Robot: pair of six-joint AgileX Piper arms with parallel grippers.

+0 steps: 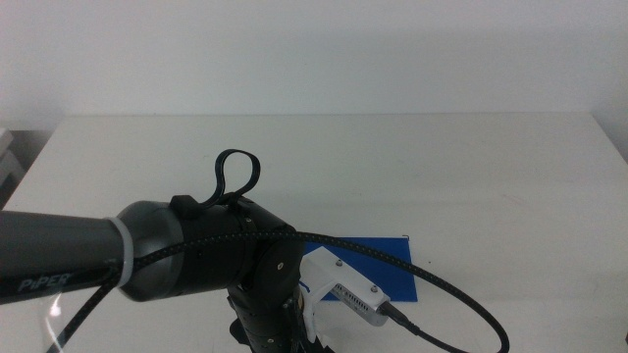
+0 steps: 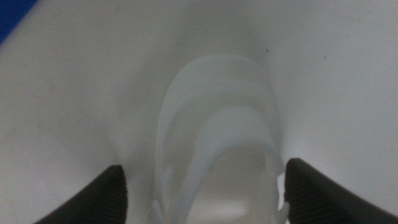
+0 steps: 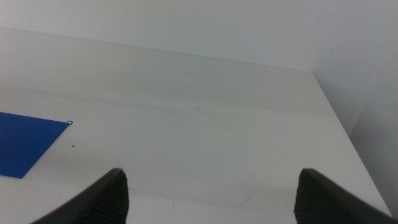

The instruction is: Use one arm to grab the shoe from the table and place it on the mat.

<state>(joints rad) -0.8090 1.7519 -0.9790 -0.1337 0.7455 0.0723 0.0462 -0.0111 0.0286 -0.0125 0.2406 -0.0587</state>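
Note:
The left arm (image 1: 196,260) reaches in from the left and bends down at the table's (image 1: 442,167) front edge, hiding its own gripper and the shoe in the middle view. In the left wrist view, the left gripper (image 2: 202,177) is open, with a jaw on each side of the white shoe (image 2: 217,124), which is blurred and very close. The dark blue mat (image 1: 392,265) lies just right of the arm; a corner of it shows in the left wrist view (image 2: 12,9). The right gripper (image 3: 211,180) is open and empty above bare table, with the mat (image 3: 25,143) off to one side.
The arm's black cable (image 1: 451,299) loops across the mat in the middle view. A white camera mount (image 1: 343,284) sits on the left wrist. A pale wall rises behind the table's far edge (image 1: 324,116).

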